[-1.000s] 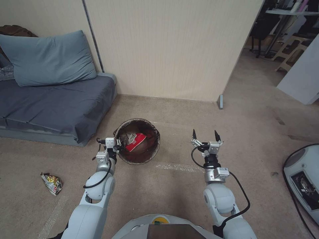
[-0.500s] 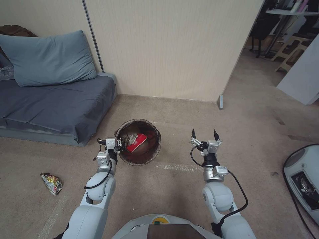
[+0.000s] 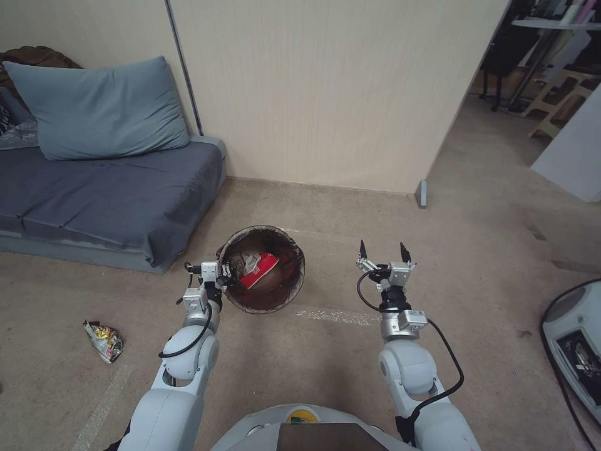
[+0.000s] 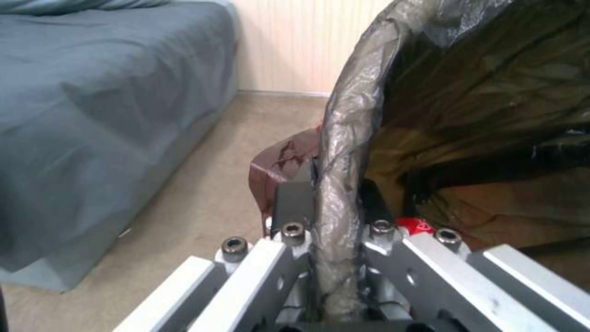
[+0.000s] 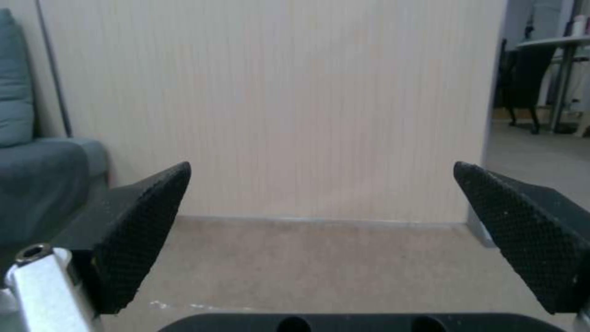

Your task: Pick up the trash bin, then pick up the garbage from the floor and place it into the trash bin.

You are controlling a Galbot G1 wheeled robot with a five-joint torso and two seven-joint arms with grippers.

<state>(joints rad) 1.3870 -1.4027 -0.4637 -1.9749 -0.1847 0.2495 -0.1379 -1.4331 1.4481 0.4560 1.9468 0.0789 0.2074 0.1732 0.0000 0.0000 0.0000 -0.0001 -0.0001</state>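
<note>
Left tool [image 3: 220, 274] is pinching the bag-lined rim of the light, stiff round dark brown plastic trash bin [image 3: 294, 285]; right tool [image 3: 383, 252] is hanging spread, empty.

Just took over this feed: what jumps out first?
The trash bin sits mid-floor by the sofa, its lined rim pinched in the left gripper, with a red-and-white carton inside. The right gripper hangs open and empty beside it. A crumpled wrapper lies on the carpet far left.
</note>
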